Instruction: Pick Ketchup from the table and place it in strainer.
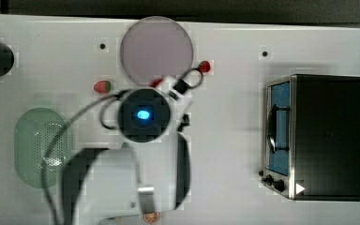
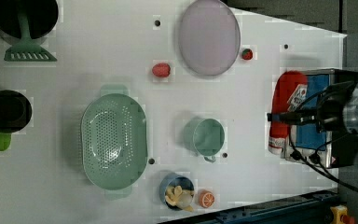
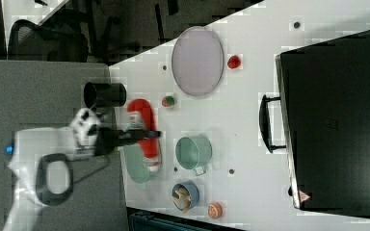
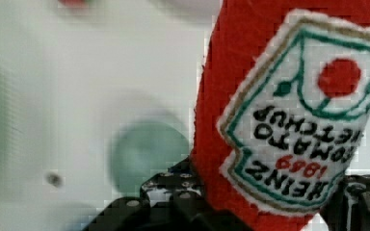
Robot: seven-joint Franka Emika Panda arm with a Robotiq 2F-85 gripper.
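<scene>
I see the gripper [image 3: 144, 134] clamped on the ketchup [image 3: 144, 134], held in the air well off the strainer [image 2: 114, 140], whose far end my arm hides in the right view.

We see a white desk [image 2: 98, 56] with a few small dark holes under even light. Beyond its far edge in the right view lies grey floor [image 3: 38, 86], and a dark office chair [image 3: 33, 36] stands in the right view's upper left.
</scene>
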